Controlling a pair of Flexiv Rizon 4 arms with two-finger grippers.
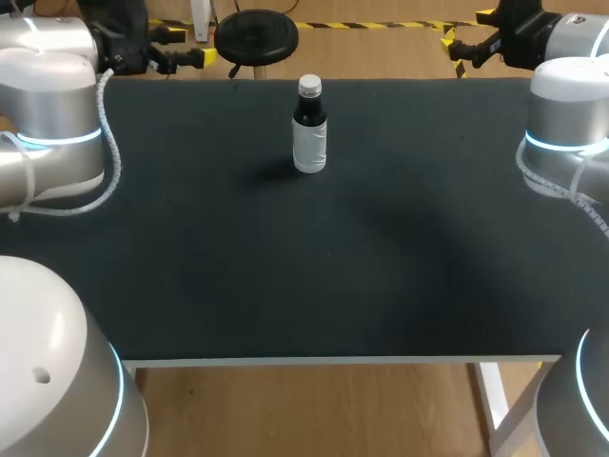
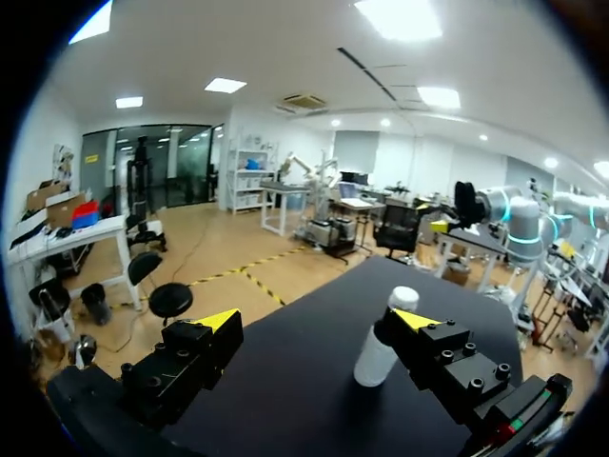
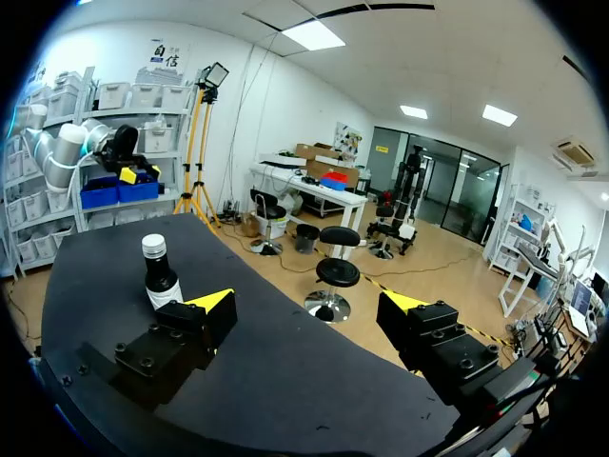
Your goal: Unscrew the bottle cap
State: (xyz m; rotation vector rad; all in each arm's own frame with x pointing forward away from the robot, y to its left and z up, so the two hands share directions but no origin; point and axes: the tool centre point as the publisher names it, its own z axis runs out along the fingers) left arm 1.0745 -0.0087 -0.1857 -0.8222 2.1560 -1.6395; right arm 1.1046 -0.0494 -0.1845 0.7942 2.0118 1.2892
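Left end effector [image 2: 317, 321] gapes toward dark, white-capped, seemingly labelled bottle [image 1: 309, 133].

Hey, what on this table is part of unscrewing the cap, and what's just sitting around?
For the job: dark bottle with white label, its white screw cap, left gripper, right gripper, both open.
Just there: black table top.

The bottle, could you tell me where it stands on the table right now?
In the head view the bottle stands upright near the far edge of the black table, roughly midway between the left gripper and the right gripper, touching neither.
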